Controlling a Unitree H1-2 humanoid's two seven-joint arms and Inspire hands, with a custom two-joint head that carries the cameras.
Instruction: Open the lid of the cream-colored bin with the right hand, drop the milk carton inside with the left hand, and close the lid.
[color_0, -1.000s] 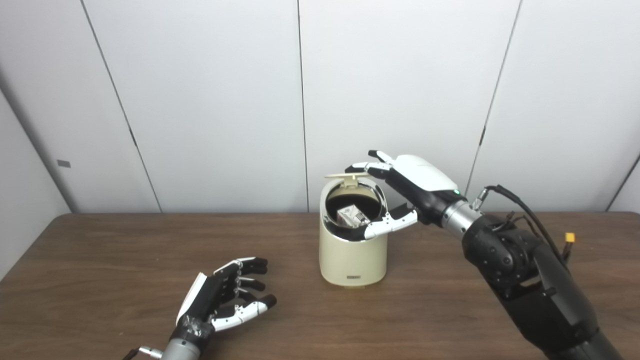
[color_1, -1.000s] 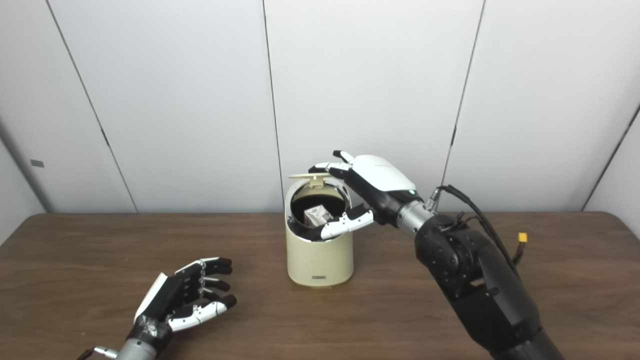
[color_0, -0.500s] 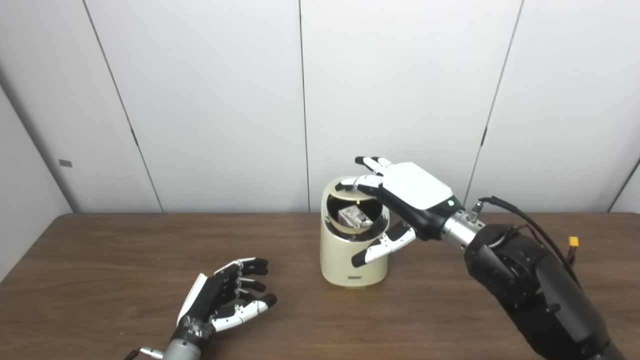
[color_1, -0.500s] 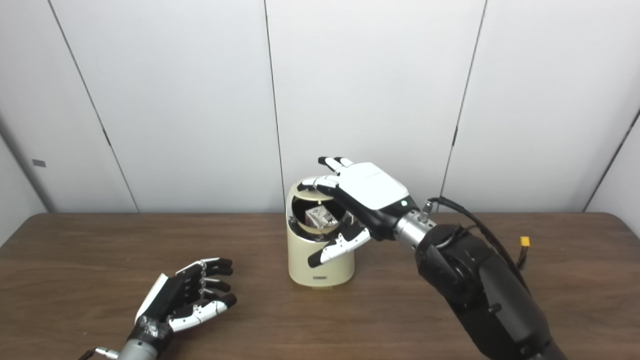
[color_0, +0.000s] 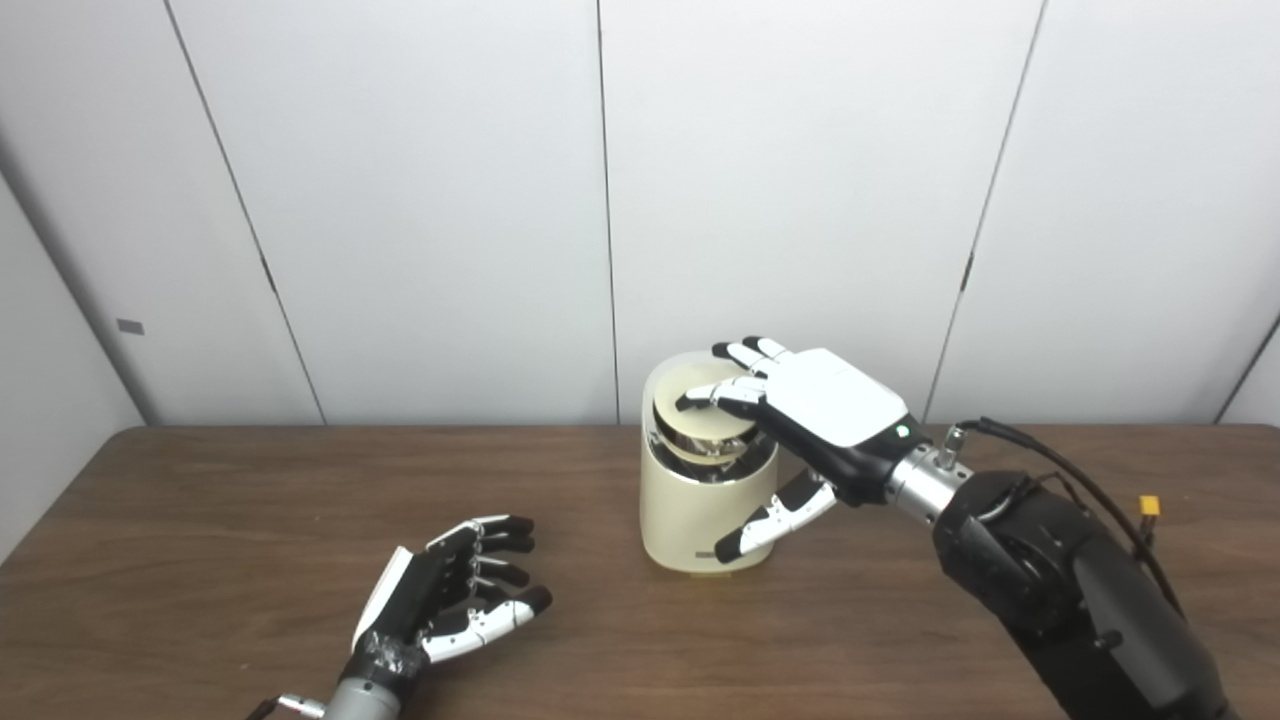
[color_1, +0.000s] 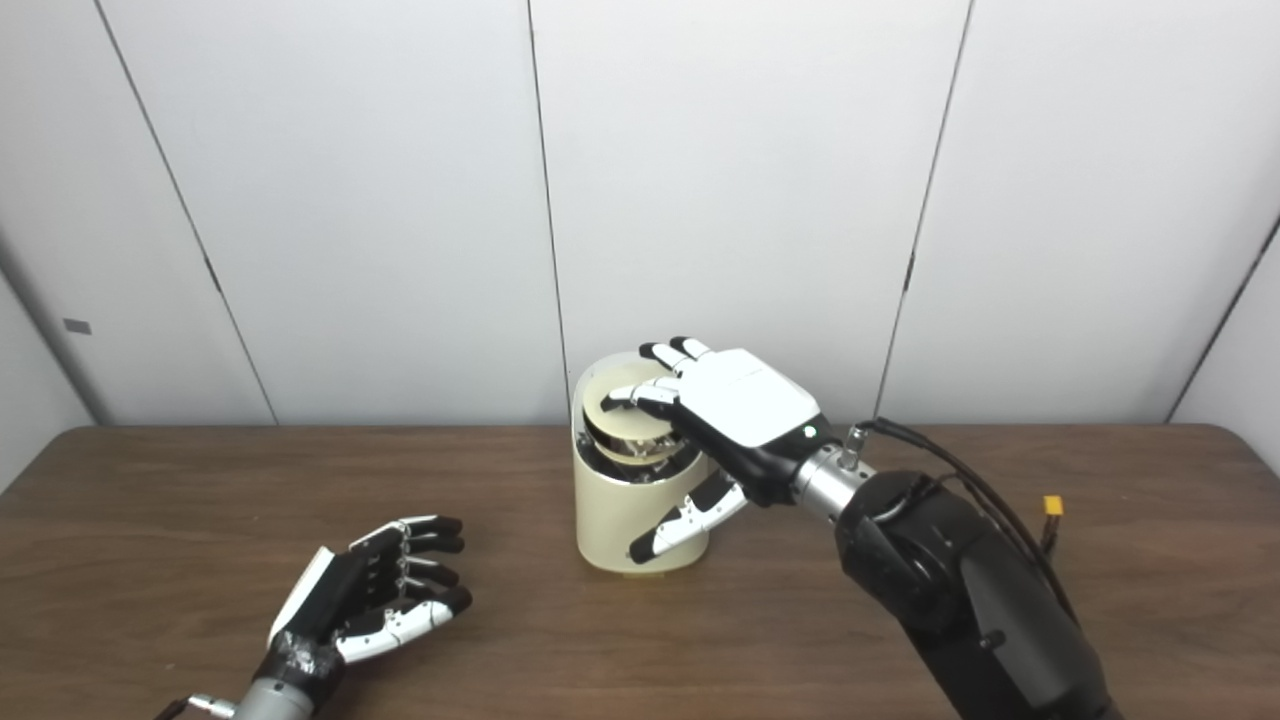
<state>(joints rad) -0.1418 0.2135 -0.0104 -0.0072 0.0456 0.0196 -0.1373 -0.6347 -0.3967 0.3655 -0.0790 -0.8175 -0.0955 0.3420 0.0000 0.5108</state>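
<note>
Right hand (color_0: 810, 410), fingers spread and holding nothing, presses the lid (color_0: 700, 425) nearly flat on the bin (color_0: 690, 500). Left hand (color_0: 440, 605) rests open, empty. Carton unseen, presumably inside. Risk: the lid jams against it.

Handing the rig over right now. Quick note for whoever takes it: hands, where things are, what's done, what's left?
Right hand: open, fingers spread, fingertips pressing on the lid of the cream-colored bin; thumb hangs in front of the bin wall.
Left hand: open, holding nothing, palm facing the bin, low over the table, left of the bin.
Milk carton: not visible now; presumably inside the bin under the lid.
Done: the carton is no longer on the table or in a hand.
Left: the lid looks nearly down, with a dark gap showing at its front edge. Press it fully shut, then withdraw the right hand.
</note>
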